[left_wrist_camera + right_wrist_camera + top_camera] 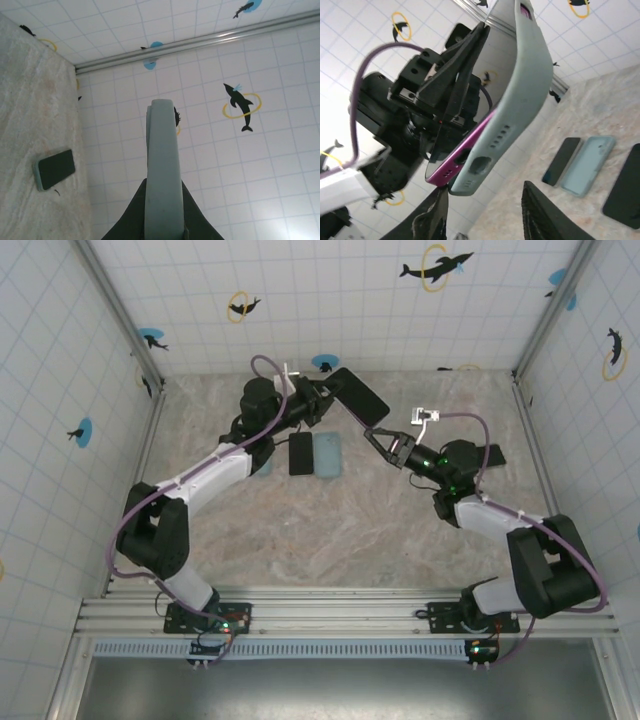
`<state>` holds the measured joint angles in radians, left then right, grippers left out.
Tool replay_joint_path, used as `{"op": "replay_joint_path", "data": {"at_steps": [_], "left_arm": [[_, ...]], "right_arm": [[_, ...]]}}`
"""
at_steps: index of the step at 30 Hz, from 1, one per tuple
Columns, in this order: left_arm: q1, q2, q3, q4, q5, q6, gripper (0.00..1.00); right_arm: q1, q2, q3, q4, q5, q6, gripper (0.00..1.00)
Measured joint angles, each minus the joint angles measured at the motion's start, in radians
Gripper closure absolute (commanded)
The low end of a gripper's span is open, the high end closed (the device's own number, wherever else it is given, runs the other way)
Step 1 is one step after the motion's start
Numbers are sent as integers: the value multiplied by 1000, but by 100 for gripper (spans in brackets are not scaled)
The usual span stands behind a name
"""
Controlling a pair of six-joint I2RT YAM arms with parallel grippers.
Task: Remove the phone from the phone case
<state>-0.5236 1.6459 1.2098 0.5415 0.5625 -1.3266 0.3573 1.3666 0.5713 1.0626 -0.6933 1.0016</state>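
My left gripper is raised over the back of the table and shut on the grey-green phone case, whose edge rises between its dark fingers. The magenta phone with a dark screen has its lower end lifted out of the case; its upper part still lies in it. My right gripper stands open just below that lower end. In the right wrist view the phone's bottom corner is close to my right gripper's left finger.
On the table below lie a black phone and a light blue case side by side. Another black phone lies by the right arm.
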Motion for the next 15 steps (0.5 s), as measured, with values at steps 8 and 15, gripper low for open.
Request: {"op": "replay_joint_path", "data": {"at_steps": [8, 15], "left_arm": [[20, -4, 25, -39, 163, 260, 100], [70, -10, 33, -85, 316, 486, 100]], "right_arm": [[-91, -113, 49, -313, -102, -266, 43], [-102, -141, 194, -723, -210, -697, 40]]}}
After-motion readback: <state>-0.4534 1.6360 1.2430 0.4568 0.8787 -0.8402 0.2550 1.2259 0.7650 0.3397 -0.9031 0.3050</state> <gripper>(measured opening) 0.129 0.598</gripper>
